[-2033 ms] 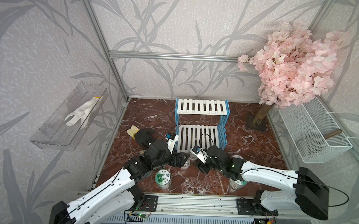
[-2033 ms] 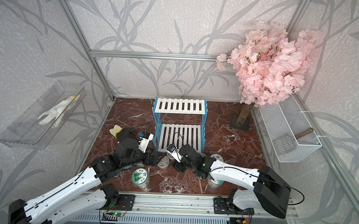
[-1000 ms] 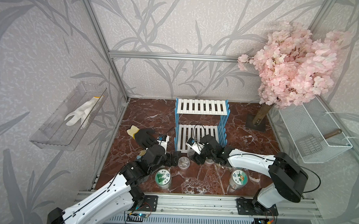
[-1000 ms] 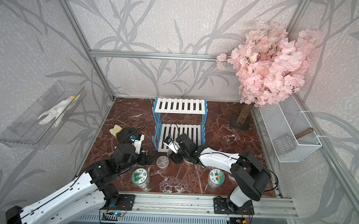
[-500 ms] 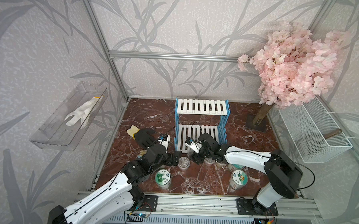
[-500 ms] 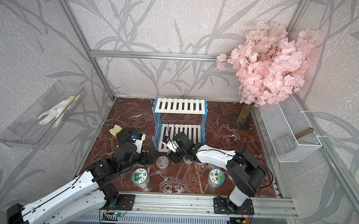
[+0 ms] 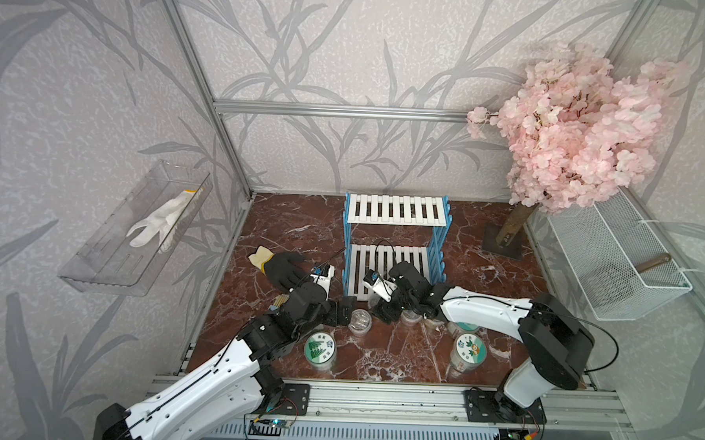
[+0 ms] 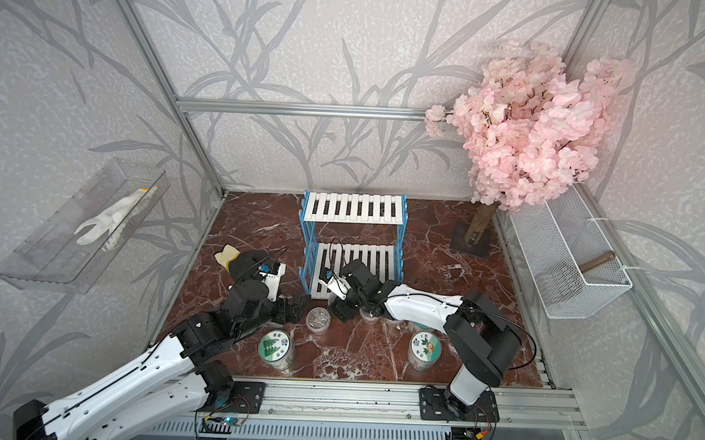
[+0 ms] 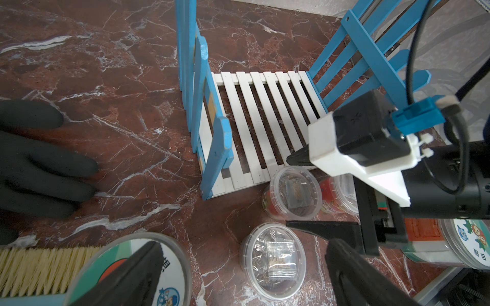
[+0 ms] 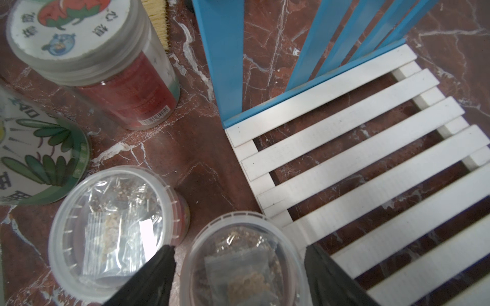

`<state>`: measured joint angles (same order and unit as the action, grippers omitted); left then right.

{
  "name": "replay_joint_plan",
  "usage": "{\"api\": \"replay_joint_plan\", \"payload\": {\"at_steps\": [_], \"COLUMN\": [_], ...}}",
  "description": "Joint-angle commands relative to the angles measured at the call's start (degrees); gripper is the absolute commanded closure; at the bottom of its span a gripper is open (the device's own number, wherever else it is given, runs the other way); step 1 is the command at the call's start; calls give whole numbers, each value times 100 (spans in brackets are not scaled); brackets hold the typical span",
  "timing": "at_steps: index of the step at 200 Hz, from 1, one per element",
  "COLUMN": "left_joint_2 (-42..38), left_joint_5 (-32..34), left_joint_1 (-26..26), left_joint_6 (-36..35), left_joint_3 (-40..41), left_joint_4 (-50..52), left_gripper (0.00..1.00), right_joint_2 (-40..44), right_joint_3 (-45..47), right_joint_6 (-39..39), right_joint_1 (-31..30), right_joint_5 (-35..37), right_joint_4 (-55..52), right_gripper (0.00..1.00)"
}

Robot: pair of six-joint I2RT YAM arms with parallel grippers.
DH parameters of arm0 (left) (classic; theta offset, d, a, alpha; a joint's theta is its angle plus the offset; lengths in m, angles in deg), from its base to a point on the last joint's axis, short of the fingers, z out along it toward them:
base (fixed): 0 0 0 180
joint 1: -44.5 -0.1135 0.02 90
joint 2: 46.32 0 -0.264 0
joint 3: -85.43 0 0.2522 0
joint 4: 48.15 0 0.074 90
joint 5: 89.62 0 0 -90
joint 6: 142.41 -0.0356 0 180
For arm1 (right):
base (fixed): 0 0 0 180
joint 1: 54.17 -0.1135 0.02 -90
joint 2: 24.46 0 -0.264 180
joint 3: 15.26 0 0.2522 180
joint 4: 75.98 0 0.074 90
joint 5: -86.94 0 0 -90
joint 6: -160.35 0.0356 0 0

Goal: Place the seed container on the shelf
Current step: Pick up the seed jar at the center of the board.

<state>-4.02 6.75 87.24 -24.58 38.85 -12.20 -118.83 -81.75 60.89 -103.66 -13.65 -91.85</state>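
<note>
Seed container (image 10: 244, 267): a small clear tub with its lid on and a seed packet inside; it stands upright on the red marble floor (image 7: 301, 227), just before the front edge of the lower tier, not on it
Shelf (image 7: 396, 210): a rack with white slats and blue side frames, at the back middle of the floor, with its open front toward the arms
Right gripper (image 10: 238, 249): low over the seed container, with one finger at each side of it; the fingers are apart, and a thin gap shows between one finger and the rim
Left gripper (image 9: 244, 245): fingers wide apart and empty, above the floor near a second tub
Second tub (image 9: 273, 255): clear, lid on, packets inside; near the seed container but apart from it, on the side away from the shelf
Green-lid jar (image 7: 319, 348): upright, close to the left arm
Red-label jar (image 10: 92, 47): upright, near the blue side frame
Black glove (image 7: 283, 265): flat on the floor, left of the shelf
Brush (image 9: 34, 267): the pale bristles and part of the light-blue body show, near the glove
</note>
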Motion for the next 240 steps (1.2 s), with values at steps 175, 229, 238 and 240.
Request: {"api": "replay_joint_plan", "payload": {"at_steps": [175,229,238,240], "left_joint_2": [226,186,162,159], "left_joint_5": [-15,-63,-75,-75], "left_joint_1": [6,8,7,6], "left_joint_6": [-66,-117,-173,-206], "left_joint_3": [-134,-189,-211,-219], "left_joint_4": [-210,-325,-347,-354], "left_gripper": [0,0,0,0], "right_joint_2": [289,1095,1296,1346], "right_joint_3": [458,667,650,650], "right_joint_6": [322,635,701,715], "right_joint_1": [19,20,19,25], "right_joint_5": [-94,-120,-50,-31], "right_joint_4": [210,125,37,7], "right_gripper": [27,27,28,28]}}
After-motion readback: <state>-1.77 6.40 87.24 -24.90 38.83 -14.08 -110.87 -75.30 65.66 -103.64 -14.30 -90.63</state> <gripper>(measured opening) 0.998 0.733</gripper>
